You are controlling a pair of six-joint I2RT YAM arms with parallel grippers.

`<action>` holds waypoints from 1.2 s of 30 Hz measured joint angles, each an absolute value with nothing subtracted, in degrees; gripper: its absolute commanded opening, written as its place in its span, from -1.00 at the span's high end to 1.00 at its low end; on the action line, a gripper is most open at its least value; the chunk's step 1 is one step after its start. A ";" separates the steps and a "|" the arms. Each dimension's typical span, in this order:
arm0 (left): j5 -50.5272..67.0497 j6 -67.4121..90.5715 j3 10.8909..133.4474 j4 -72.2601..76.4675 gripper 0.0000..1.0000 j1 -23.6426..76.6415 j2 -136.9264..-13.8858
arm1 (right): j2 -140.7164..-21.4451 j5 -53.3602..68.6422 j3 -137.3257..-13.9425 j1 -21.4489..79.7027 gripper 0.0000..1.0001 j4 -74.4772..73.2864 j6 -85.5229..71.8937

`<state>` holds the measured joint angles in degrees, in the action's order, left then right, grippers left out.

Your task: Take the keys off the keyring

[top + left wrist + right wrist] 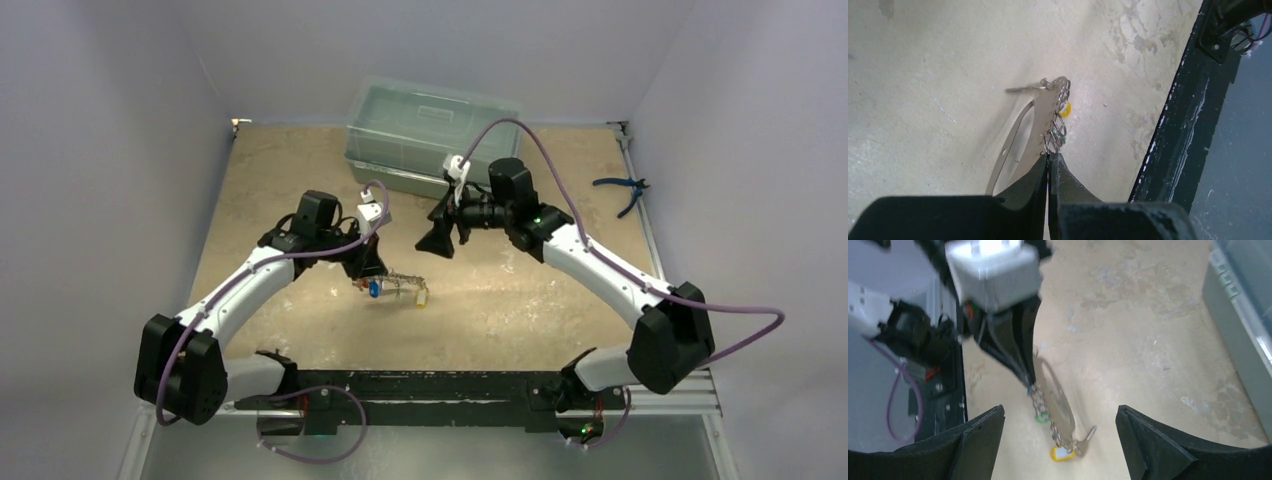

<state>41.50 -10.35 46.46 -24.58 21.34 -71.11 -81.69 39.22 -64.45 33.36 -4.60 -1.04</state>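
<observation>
1. Left arm. The arm is extended from the near edge toward the middle of the worktop, with the wrist bent downward. The left gripper [370,268] is shown pressed together on one end of the keyring [1044,117], with no gap visible between the fingers.
2. Keyring and keys. The bunch is located near the middle of the worktop, somewhat closer to the near edge. Its long axis is directed away from the left gripper toward the right edge. The keys [1061,453] are strung along the strap, with the yellow-tagged one at the free end. Whether that end rests on the surface cannot be told.
3. Right arm. The arm is arched in from the near-right corner, with the wrist pitched down. The right gripper [438,243] is spread wide and nothing is held in it. It is placed on the far-edge side of the bunch, apart from it, and is judged the nearer free arm. The free end is framed between its fingers in the wrist view.
</observation>
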 measured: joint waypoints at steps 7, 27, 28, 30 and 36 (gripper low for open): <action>44.38 -15.57 49.84 -29.23 1.00 20.62 -70.91 | -82.63 40.10 -56.14 34.24 -0.77 -7.77 11.70; 47.53 -20.27 55.24 -34.44 0.68 20.36 -70.91 | -97.65 44.16 -56.77 33.39 -0.90 3.42 2.35; 46.61 -20.71 55.75 -34.68 0.48 20.36 -70.91 | -97.84 44.03 -57.12 33.19 -0.87 3.38 2.22; 44.21 -20.67 55.94 -35.09 0.28 19.97 -71.05 | -98.50 43.86 -58.43 33.50 -0.72 3.38 0.45; 45.25 -19.92 56.07 -39.81 -0.10 7.03 -80.40 | -100.44 41.71 -60.47 36.34 -0.16 2.66 -4.58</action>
